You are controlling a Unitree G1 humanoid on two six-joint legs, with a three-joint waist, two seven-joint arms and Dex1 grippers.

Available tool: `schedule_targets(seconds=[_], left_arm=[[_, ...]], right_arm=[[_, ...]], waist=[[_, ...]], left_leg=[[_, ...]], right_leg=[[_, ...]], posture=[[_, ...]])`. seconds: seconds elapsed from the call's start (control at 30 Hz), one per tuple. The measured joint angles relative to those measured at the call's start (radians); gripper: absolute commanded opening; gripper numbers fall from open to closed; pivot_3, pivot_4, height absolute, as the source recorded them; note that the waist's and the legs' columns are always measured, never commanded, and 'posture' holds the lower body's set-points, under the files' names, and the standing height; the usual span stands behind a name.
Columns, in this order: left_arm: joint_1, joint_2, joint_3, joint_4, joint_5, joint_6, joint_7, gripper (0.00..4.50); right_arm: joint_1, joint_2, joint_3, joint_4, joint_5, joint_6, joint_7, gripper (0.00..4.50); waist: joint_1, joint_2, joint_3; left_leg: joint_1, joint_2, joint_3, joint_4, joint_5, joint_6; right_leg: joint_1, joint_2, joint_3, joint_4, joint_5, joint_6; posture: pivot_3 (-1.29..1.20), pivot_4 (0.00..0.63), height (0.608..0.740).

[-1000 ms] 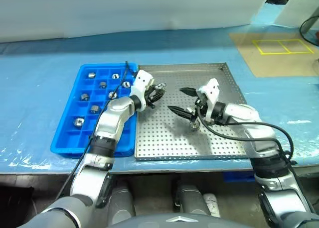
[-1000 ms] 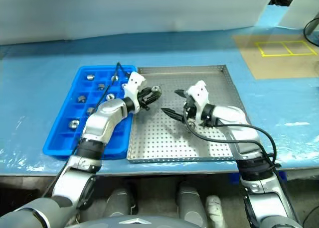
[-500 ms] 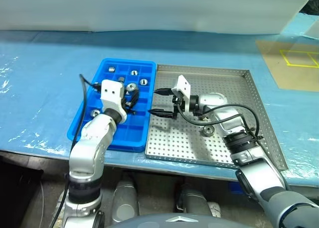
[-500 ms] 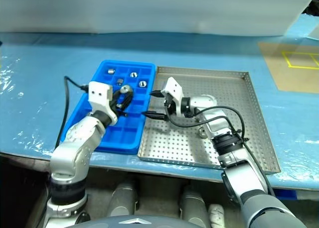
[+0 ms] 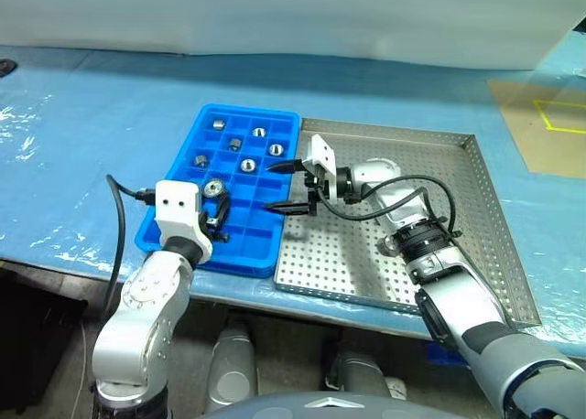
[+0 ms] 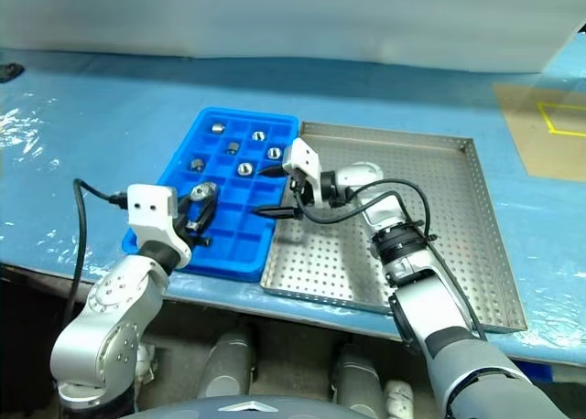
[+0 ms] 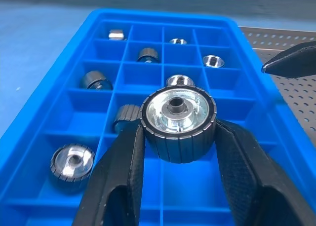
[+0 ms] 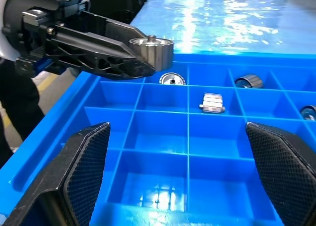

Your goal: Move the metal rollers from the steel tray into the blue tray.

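Subject: transfer of metal rollers into the blue tray.

Change, left arm: a second ago the left gripper carried its load above the seam where the steel tray meets the blue tray. It now hangs over the blue tray's near end, above the compartments.

Change, right arm: the right gripper has left the steel tray's middle and now is at the blue tray's inner rim, pointing across it.

Note on view: the whole picture has shifted since then, so the camera has moved; the trays themselves have not.

Left jaws: pinching one held roller by its ribbed sides, bore facing the wrist camera.

Right jaws: spread wide, nothing between them, as they were a second ago.

Meaning for the task: in my judgement the carry is done and only the release into a free cell remains. The right arm is still moving.

Count, trays: two, side by side and touching.

Count, rollers lying in the blue tray: eight, by the left wrist view, one of them half hidden behind the held piece.

Count, rollers in grip: one, above the blue tray.

Count, rollers left beside the blue tray on the steel tray: cannot tell; the right arm covers part of its base.
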Motion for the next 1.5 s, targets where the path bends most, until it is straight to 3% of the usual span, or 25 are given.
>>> schedule_targets(seconds=[0.3, 0.57, 0.83, 1.03, 1.17, 1.5], left_arm=[[0.139, -0.015, -0.036, -0.098, 0.004, 0.046, 0.076, 1.76], [0.151, 0.001, -0.025, -0.101, -0.001, 0.080, 0.081, 1.76], [0.069, 0.023, -0.017, -0.048, -0.003, 0.084, 0.072, 4.45], [-0.095, 0.032, -0.019, 0.045, -0.054, 0.040, -0.004, 4.45], [-0.239, 0.055, -0.038, 0.235, -0.094, -0.026, -0.104, 4.45], [-0.492, 0.123, -0.160, 0.689, -0.132, -0.285, -0.443, 4.45]], right_arm=[[-0.035, 0.053, 0.000, 0.090, -0.021, -0.058, 0.041, 4.50], [-0.037, 0.061, -0.002, 0.105, -0.035, -0.075, 0.047, 4.50], [-0.036, 0.049, -0.013, 0.105, -0.039, -0.076, 0.034, 4.50], [-0.002, 0.013, -0.034, 0.030, -0.039, -0.055, -0.011, 4.50], [0.107, -0.081, -0.055, -0.149, -0.040, 0.042, -0.076, 4.50], [0.415, -0.254, -0.150, -0.562, -0.063, 0.346, -0.345, 4.50]], waist=[[0.053, 0.000, 0.000], [0.082, 0.000, 0.000], [0.085, 0.000, 0.000], [0.078, 0.001, 0.000], [0.055, 0.000, 0.000], [-0.112, 0.001, 0.000]], left_leg=[[0.000, 0.000, -0.001, 0.000, 0.000, 0.000], [0.000, 0.000, -0.002, 0.000, 0.000, -0.001], [0.001, 0.000, -0.002, 0.000, 0.001, -0.002], [0.001, 0.000, -0.002, 0.001, 0.001, -0.003], [0.001, 0.000, -0.002, 0.003, 0.004, -0.006], [0.005, -0.001, 0.000, 0.000, 0.006, -0.010]], right_leg=[[0.000, 0.000, 0.000, 0.000, 0.000, 0.000], [0.000, 0.001, 0.000, 0.000, 0.000, 0.000], [0.000, 0.002, 0.001, 0.001, 0.000, 0.000], [0.000, 0.002, 0.001, 0.002, 0.000, 0.000], [0.001, 0.002, 0.002, 0.003, 0.001, 0.001], [0.001, 0.004, 0.007, 0.003, 0.002, 0.002]], posture=[[0.54, 0.150, 0.740], [0.52, 0.150, 0.740], [0.44, 0.150, 0.740], [0.24, 0.150, 0.740], [0.07, 0.150, 0.740], [-0.24, 0.150, 0.740]])
